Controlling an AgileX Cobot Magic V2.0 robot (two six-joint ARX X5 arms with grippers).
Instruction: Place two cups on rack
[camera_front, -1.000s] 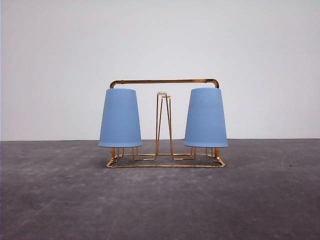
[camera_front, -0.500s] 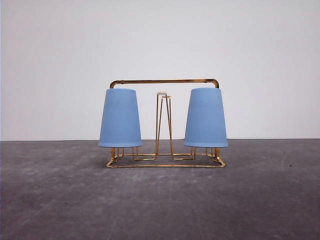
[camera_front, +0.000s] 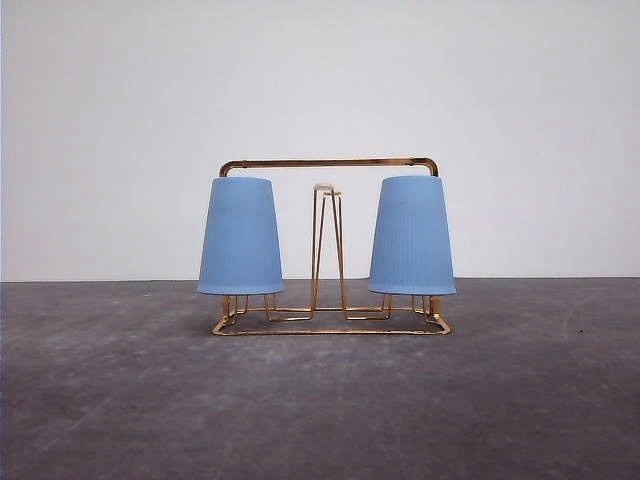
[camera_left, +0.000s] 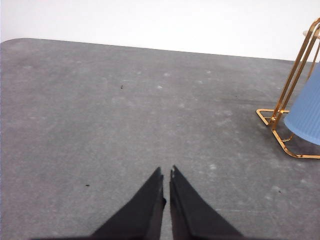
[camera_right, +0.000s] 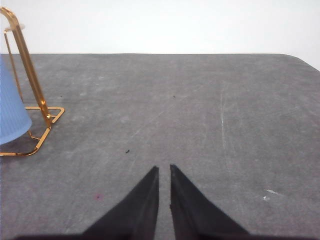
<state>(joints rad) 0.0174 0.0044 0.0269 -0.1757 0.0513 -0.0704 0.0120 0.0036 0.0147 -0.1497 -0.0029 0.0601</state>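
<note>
Two light-blue ribbed cups sit upside down on the gold wire rack at the middle of the table: one cup on its left prongs, the other cup on its right prongs. The centre prongs stand bare. In the left wrist view my left gripper is shut and holds nothing, low over the table, with the rack's end and a cup's edge off to one side. My right gripper is likewise shut on nothing, apart from the rack's other end and its cup.
The grey table top runs wide around the rack, with a white wall behind. Rounded table corners show in the wrist views.
</note>
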